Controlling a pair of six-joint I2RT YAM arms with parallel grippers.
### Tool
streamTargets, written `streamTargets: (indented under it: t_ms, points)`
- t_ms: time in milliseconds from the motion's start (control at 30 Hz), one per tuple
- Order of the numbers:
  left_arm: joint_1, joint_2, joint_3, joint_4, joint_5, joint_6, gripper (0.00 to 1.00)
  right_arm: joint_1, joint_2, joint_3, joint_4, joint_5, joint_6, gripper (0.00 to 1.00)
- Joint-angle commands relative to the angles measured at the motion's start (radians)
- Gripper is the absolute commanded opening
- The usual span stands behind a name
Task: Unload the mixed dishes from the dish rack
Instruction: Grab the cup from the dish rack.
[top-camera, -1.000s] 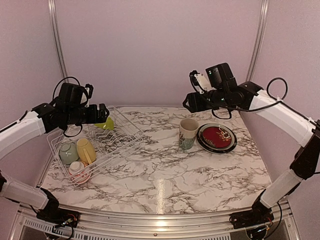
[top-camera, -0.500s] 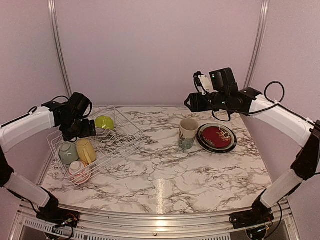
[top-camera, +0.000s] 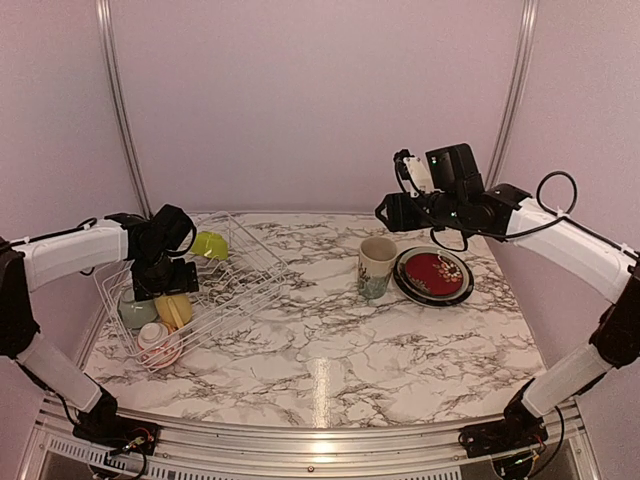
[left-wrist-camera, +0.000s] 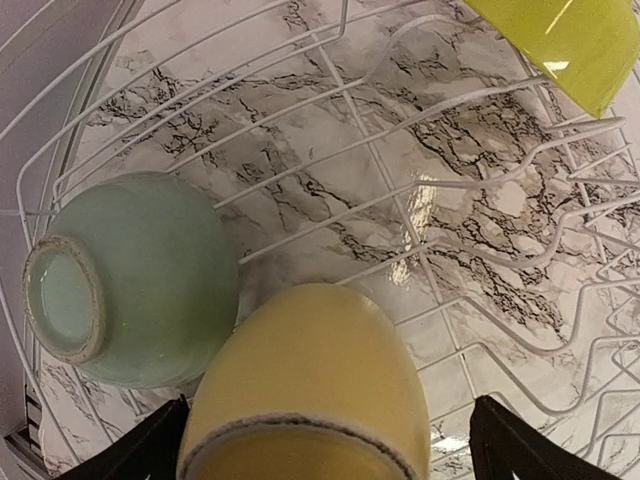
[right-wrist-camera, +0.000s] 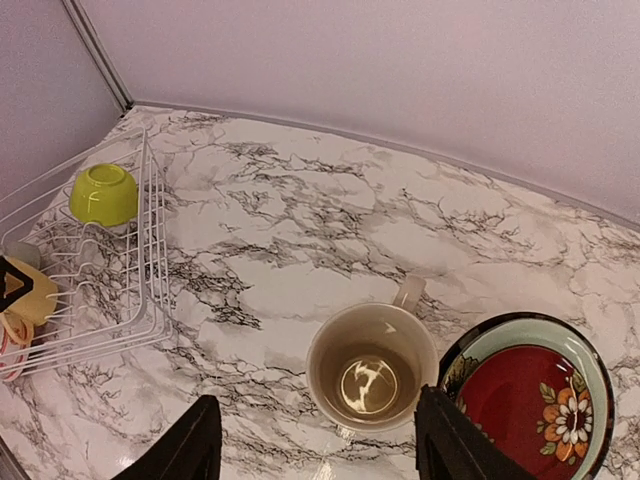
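While left end effector (left-wrist-camera: 325, 455) gapes astride yellow mug (left-wrist-camera: 315, 370), right end effector (right-wrist-camera: 315, 440) hangs open

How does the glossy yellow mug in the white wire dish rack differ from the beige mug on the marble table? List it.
Place: the glossy yellow mug lies in the white wire dish rack; the beige mug stands on the marble table. Pose: the yellow mug is tipped over; the beige mug is upright, mouth up. Both are ceramic and unheld.
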Motion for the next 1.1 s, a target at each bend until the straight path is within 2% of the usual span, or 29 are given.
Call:
streamTargets:
  t_ms: [0, 233, 400, 567, 833, 1067]
  points:
    - [0.012, 0.025, -0.036, 0.012, 0.009, -0.003, 0.99, -0.007, -0.035, -0.014, 0.029, 0.020, 0.009, 0.63]
    - [0.019, 0.034, -0.062, 0.046, 0.007, 0.001, 0.99, -0.009, -0.048, -0.031, 0.033, 0.021, 0.011, 0.63]
    - [0.018, 0.030, -0.062, 0.053, -0.005, 0.019, 0.94, -0.008, -0.056, -0.044, 0.040, 0.022, 0.016, 0.63]
    - [0.018, 0.021, -0.063, 0.063, -0.009, 0.038, 0.82, -0.009, -0.058, -0.050, 0.041, 0.016, 0.023, 0.63]
    - [0.019, -0.027, -0.046, 0.052, -0.024, 0.064, 0.55, -0.009, -0.067, -0.053, 0.042, 0.017, 0.027, 0.63]
    - [0.019, -0.111, 0.038, 0.003, -0.034, 0.113, 0.39, -0.010, -0.076, -0.052, 0.045, 0.023, 0.029, 0.63]
